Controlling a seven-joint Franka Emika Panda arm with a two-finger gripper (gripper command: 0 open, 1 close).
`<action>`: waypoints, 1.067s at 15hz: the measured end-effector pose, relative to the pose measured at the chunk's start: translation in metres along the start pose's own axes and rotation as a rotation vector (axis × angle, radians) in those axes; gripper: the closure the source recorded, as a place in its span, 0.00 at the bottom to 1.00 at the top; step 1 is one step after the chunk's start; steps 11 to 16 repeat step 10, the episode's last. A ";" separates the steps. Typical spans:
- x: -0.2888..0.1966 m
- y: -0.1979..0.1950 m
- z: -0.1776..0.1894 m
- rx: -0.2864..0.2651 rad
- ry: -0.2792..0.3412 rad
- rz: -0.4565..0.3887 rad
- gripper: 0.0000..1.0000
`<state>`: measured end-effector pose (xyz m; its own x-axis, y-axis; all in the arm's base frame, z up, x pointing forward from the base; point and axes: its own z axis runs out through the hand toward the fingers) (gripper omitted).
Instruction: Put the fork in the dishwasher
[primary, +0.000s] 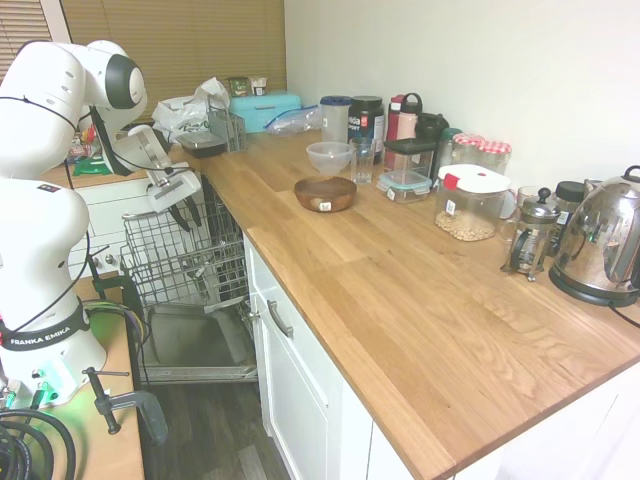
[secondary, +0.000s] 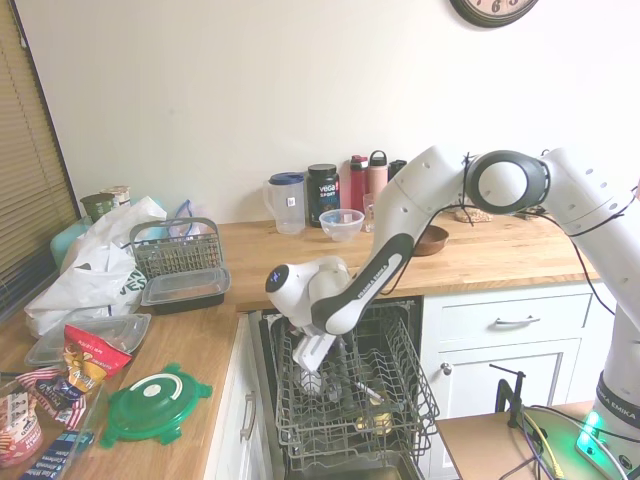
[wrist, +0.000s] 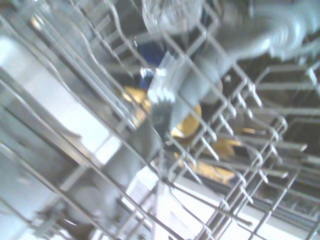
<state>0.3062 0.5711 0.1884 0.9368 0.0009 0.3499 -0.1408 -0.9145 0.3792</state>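
The step in hand looks like the placing itself; the gripper is down inside the dishwasher, among the prongs of the wire rack. The fork shows in the wrist view, tines close among the wires, blurred; whether it rests on the rack or hangs in the grip I cannot tell. The fingers are parted; the first exterior view shows them. The next move probably calls for lifting straight up, clear of the prongs. The arm reaches from the counter's side, elbow high, wrist bent steeply down into the rack.
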 end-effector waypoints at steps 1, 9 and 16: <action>-0.001 0.003 -0.029 0.029 0.016 0.004 0.00; 0.119 0.173 -0.294 0.441 -0.006 0.246 0.00; 0.158 0.211 -0.290 0.494 -0.043 0.295 0.00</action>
